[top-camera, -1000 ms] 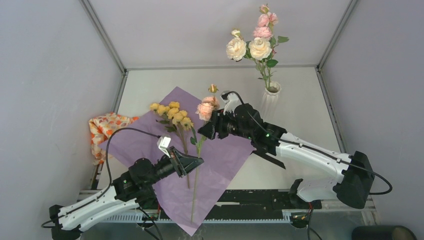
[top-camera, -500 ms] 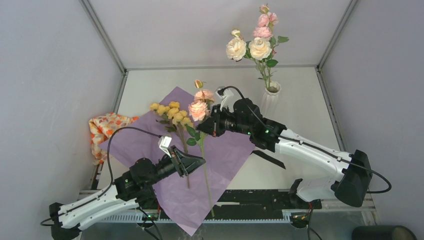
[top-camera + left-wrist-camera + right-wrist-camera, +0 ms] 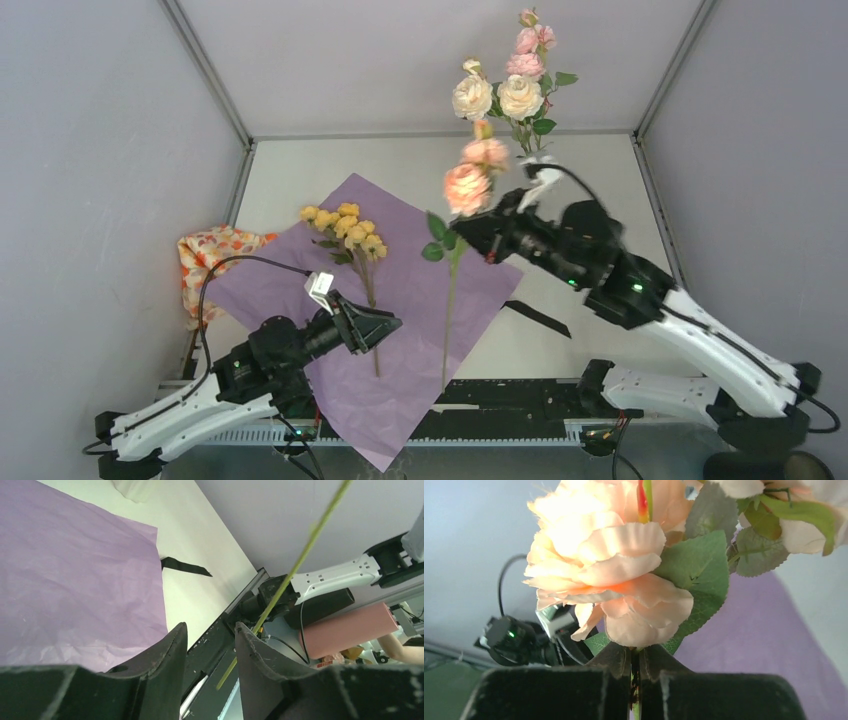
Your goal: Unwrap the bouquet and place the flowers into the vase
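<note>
Table [image 3: 320,165] w/ creased lilac paper [image 3: 420,300]; ruffled peach rose [image 3: 466,187].

Left arm [image 3: 190,405] lies low, reaching forward; left gripper [image 3: 388,324] has its jaws parted. Right arm [image 3: 720,350] rises toward the centre, elbow bent; right gripper [image 3: 472,228] is clamped on a flower stem [image 3: 449,300].

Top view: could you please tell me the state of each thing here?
peach rose: held aloft, stem hanging
right gripper: shut on peach rose
left gripper: open, empty
yellow flowers: lying on purple paper
purple paper: spread flat
vase: holds cream and pink roses
black ribbon: untied, lying loose
</note>
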Controlling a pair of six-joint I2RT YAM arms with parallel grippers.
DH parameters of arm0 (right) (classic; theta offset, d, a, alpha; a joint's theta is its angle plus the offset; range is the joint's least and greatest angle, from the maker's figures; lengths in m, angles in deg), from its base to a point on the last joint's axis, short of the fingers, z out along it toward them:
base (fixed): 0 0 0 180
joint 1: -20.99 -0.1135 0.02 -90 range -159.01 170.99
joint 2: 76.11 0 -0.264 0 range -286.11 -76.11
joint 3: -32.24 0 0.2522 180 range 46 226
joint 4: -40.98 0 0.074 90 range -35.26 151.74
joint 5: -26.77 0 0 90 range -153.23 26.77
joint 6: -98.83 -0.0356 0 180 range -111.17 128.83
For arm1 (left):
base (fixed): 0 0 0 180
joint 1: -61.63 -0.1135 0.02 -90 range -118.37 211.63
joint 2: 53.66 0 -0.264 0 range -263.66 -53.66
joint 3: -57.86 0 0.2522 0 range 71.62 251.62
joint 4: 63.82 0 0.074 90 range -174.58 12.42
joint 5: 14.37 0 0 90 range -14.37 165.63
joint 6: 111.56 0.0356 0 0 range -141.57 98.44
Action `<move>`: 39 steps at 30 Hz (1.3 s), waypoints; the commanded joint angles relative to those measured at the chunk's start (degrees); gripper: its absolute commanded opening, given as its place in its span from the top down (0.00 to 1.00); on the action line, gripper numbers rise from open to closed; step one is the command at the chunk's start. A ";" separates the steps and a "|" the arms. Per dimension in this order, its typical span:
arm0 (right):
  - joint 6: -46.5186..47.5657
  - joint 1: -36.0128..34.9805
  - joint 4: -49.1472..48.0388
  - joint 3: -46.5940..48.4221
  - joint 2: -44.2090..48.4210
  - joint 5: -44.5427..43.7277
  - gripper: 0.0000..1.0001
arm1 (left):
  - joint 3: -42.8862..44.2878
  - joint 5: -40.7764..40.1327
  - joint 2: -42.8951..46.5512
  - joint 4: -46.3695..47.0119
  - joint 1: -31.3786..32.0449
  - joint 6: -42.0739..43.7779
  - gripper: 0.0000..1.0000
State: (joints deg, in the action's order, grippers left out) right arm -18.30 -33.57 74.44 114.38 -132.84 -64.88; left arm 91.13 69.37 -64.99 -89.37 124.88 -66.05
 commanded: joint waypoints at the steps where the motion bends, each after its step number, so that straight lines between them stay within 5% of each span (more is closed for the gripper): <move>1: 7.04 -0.77 3.43 5.36 9.25 -13.24 1.00 | 1.62 -3.88 -0.25 -2.40 0.39 0.36 0.55; 9: 19.83 -1.65 -3.44 9.02 17.81 -27.01 1.00 | 1.28 -4.43 -3.26 -0.78 0.39 -0.12 0.57; 19: 40.74 -1.82 -11.65 21.26 11.63 -44.30 1.00 | -0.11 -6.55 -4.14 0.40 0.39 -0.94 0.61; 28: 54.25 -1.16 -24.38 26.12 4.46 -46.70 1.00 | -0.32 -6.57 -4.88 0.57 0.39 -1.08 0.65; 39: 54.14 9.27 -25.08 31.84 -4.14 -42.99 1.00 | -1.86 -7.80 -0.57 -0.74 0.39 -0.96 0.73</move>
State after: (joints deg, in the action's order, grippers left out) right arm 36.08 -28.85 49.18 140.91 -133.58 -110.61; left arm 90.23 62.51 -66.63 -91.49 124.88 -66.69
